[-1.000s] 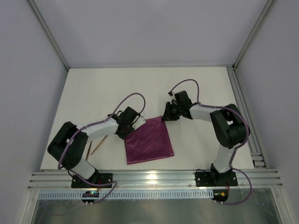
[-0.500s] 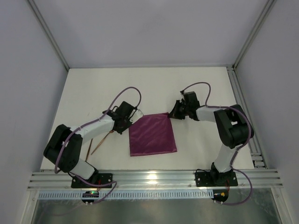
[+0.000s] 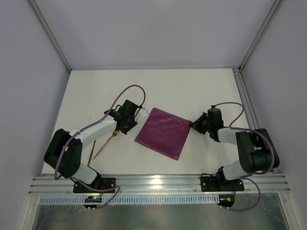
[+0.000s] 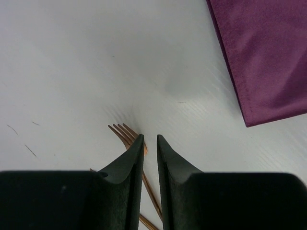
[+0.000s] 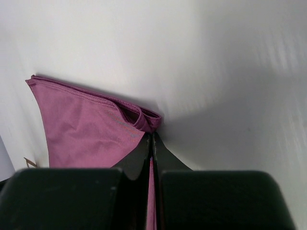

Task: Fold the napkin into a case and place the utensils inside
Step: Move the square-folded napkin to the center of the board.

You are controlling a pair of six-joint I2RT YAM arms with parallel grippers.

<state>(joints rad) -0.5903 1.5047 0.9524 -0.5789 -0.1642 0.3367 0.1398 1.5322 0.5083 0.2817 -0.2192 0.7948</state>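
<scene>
Plum-purple napkin (image 3: 164,133) — folded flat — corner pinched in the right claw (image 5: 151,140); left claw (image 4: 150,142) barely ajar.

There is one purple napkin (image 3: 164,132) and two copper utensils (image 3: 104,146), one of them a fork (image 4: 123,133).

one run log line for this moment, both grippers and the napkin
right gripper: shut on napkin corner | left gripper: slightly open over fork, empty | utensils: on table, outside napkin
</scene>
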